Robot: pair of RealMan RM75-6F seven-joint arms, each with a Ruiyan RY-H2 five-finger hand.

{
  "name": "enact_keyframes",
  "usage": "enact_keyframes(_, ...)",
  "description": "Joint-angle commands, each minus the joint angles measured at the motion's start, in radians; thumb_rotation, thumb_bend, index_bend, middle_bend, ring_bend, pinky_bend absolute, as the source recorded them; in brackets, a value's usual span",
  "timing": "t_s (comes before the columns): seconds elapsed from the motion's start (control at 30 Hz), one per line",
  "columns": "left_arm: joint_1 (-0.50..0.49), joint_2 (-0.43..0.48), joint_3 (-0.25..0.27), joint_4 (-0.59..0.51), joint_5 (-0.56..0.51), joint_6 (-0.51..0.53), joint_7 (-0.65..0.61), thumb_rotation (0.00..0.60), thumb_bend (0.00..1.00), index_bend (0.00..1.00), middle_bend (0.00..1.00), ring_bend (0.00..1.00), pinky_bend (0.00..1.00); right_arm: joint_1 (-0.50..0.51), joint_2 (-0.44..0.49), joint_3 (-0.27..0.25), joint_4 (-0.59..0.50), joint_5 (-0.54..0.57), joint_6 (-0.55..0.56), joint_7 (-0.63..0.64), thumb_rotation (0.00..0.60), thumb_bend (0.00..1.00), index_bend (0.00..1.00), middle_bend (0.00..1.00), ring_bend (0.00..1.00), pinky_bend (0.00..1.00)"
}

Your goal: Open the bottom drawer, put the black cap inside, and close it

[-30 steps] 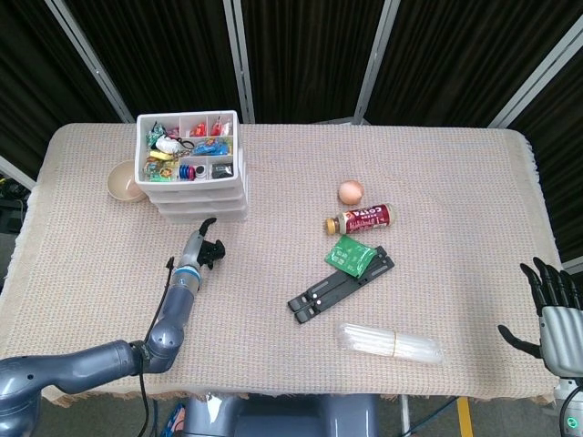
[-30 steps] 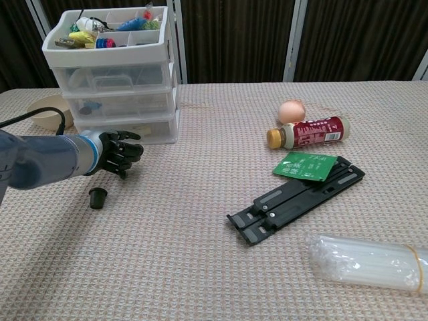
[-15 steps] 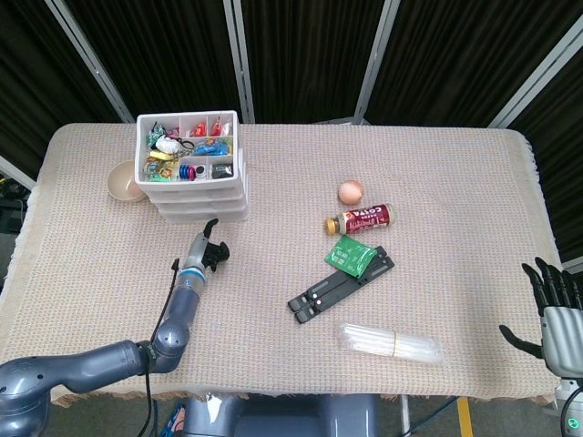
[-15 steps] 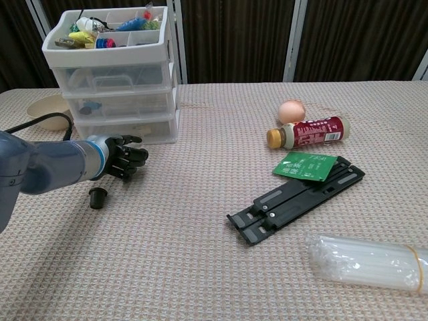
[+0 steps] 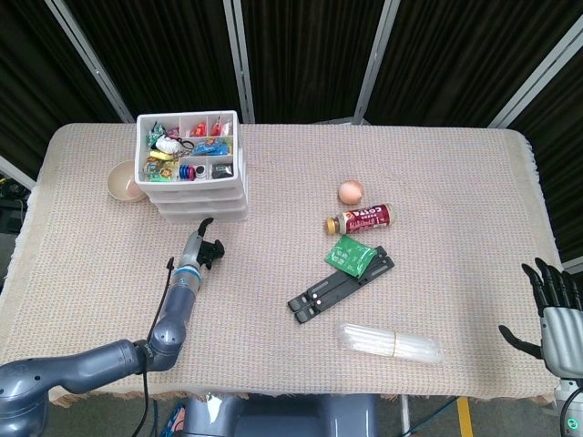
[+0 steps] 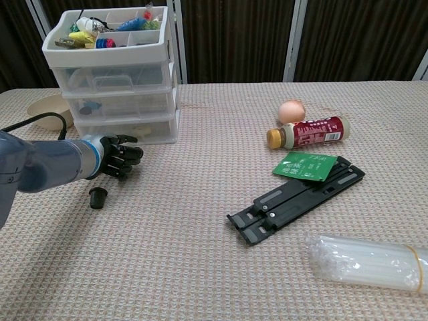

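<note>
While the drawer unit (image 6: 114, 80) stands with all its drawers pushed in, these lines place everything against it.

Drawer unit: white, three clear drawers stacked, an open top tray filled with small colourful items; it sits at the far left of the worktop (image 5: 437, 173).
Bottom drawer (image 6: 127, 128): closed, its front flush with the two drawers above.
Black cap (image 6: 97, 197): standing on the worktop in front of the drawer unit, toward its left side, apart from it and touched by nothing.
Left robot hand (image 6: 119, 156): just in front of the bottom drawer, low over the worktop, fingers curled in and holding nothing; the cap lies just beside it on the near side, not in contact. In the head view the left robot hand (image 5: 206, 248) sits just below the unit's front.
Right robot hand (image 5: 552, 302): far from the drawer unit at the opposite, near-right edge of the worktop, fingers spread and empty; only the head view shows it.
Bowl (image 5: 122, 180): beige, touching or just beside the unit's left side.
Egg (image 6: 291, 110): well to the right of the unit.
Bottle (image 6: 307, 132): lying on its side just in front of the egg.
Green packet (image 6: 304, 165): resting on the black folding stand (image 6: 297, 198), right of the unit.
Clear straw bundle (image 6: 368, 262): farthest from the unit, at the near right.
</note>
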State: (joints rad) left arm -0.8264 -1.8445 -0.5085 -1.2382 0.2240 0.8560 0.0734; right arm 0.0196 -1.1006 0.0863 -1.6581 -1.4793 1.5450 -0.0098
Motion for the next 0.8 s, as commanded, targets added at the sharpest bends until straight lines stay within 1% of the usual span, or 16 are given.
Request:
enact_keyframes(0.03, -0.006, -0.007, -0.007, 0.009, 0.0, -0.01, -0.001, 0.6, 0.74, 0.0, 0.93, 0.86, 0.72, 0.0, 0.001, 0.0, 0.001, 0.0, -0.001, 0.003, 0.6, 0.06, 0.08, 0.0, 0.0, 0.0)
enact_keyframes(0.13, -0.012, -0.011, -0.02, 0.015, -0.006, -0.024, -0.007, 0.6, 0.74, 0.03, 0.93, 0.86, 0.72, 0.001, 0.001, 0.0, 0.001, -0.002, -0.001, 0.005, 0.6, 0.06, 0.08, 0.0, 0.0, 0.0)
enact_keyframes(0.27, -0.016, -0.013, -0.04, 0.014, -0.016, -0.045, -0.023, 0.6, 0.76, 0.11, 0.93, 0.86, 0.72, 0.0, 0.001, -0.001, 0.002, -0.002, -0.002, 0.004, 0.6, 0.07, 0.08, 0.0, 0.0, 0.0)
enact_keyframes(0.4, -0.015, -0.012, -0.041, 0.009, -0.011, -0.043, -0.027, 0.6, 0.76, 0.18, 0.93, 0.86, 0.72, 0.0, 0.001, -0.001, 0.002, -0.002, -0.001, 0.003, 0.6, 0.07, 0.08, 0.0, 0.0, 0.0)
enact_keyframes(0.6, 0.008, 0.005, -0.019, -0.03, 0.006, -0.037, -0.029, 0.6, 0.76, 0.19, 0.93, 0.86, 0.72, 0.0, 0.0, -0.001, 0.002, -0.002, -0.001, 0.0, 0.6, 0.07, 0.08, 0.0, 0.0, 0.0)
enact_keyframes(0.8, 0.049, 0.034, 0.017, -0.094, 0.043, -0.03, -0.037, 0.6, 0.76, 0.2, 0.93, 0.86, 0.72, -0.001, -0.001, -0.002, -0.001, -0.007, 0.003, -0.006, 0.6, 0.07, 0.08, 0.0, 0.0, 0.0)
